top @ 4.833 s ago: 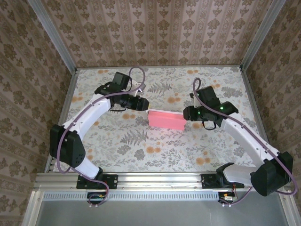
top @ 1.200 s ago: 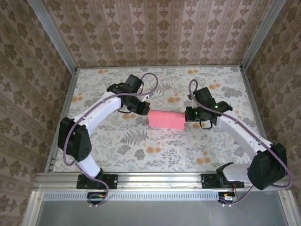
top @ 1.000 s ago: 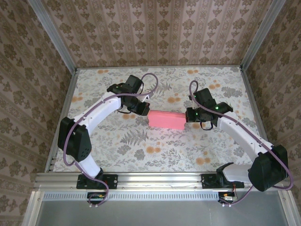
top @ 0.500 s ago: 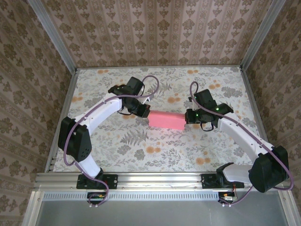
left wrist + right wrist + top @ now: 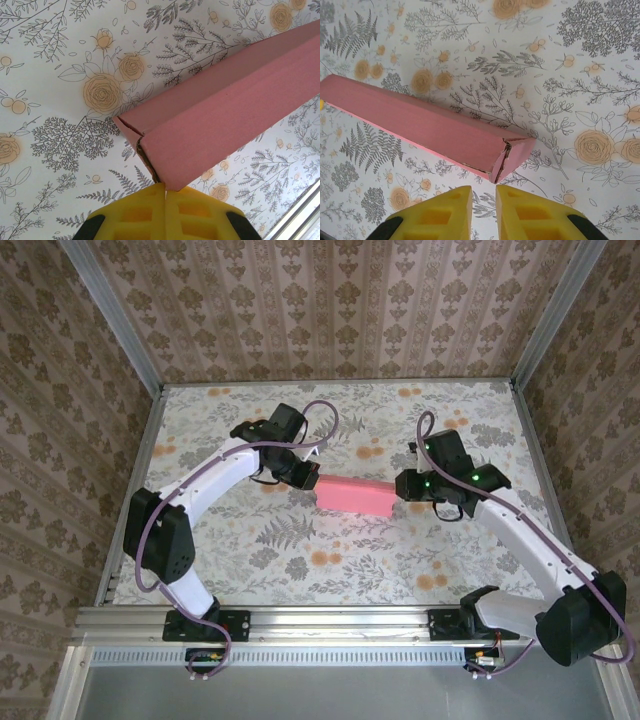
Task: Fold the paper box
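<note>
Floral surface (image 5: 250,560) carries the pink paper box (image 5: 353,494) near its middle, raised and partly folded, its end seams still gaping. Left end effector (image 5: 165,187), pads pressed together, butts the box's left end, likely bracing it. Right end effector (image 5: 484,192), narrowly parted, sits just off the right end, gripping nothing.

Robot lab test cell. Evidence: aluminium extrusion frame (image 5: 330,623); left arm (image 5: 205,475), right arm (image 5: 520,530) bolted on; damask wallpaper panels (image 5: 330,310) as walls; floral tabletop (image 5: 300,570).

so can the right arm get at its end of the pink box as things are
Probably yes: the right gripper hovers just short of the end flap of the paper box, jaws slightly open, and nothing lies between them but bare table.
</note>
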You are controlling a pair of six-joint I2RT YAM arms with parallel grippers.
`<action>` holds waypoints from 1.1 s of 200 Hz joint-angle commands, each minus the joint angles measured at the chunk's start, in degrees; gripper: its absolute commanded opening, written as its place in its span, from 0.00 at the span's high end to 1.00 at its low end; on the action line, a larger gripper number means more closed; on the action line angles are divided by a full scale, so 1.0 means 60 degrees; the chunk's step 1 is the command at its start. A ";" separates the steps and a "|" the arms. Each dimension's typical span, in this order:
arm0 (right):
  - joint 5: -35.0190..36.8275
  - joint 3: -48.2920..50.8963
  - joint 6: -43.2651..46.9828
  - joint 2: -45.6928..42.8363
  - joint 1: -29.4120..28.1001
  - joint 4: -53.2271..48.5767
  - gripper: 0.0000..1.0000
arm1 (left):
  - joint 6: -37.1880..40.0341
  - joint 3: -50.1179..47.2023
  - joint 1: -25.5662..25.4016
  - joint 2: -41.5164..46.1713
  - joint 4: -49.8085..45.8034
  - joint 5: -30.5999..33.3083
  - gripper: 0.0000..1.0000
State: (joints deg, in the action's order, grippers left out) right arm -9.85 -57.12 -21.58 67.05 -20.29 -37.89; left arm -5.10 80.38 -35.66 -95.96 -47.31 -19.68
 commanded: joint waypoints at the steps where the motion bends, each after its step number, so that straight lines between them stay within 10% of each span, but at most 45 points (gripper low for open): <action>1: -0.0377 -0.0326 -0.0235 0.0058 0.0062 0.0120 0.82 | -0.0069 -0.0070 -0.0092 -0.0017 -0.0142 -0.0030 1.00; 220: -0.0430 -0.0303 -0.0157 0.1068 0.0063 0.1129 0.93 | -0.0010 0.0003 -0.0110 -0.0039 -0.0214 0.0014 1.00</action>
State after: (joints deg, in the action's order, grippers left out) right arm -12.43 -57.80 -22.92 74.15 -20.12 -31.35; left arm -5.10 80.38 -35.99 -95.96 -47.20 -19.66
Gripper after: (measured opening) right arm 0.070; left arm 0.043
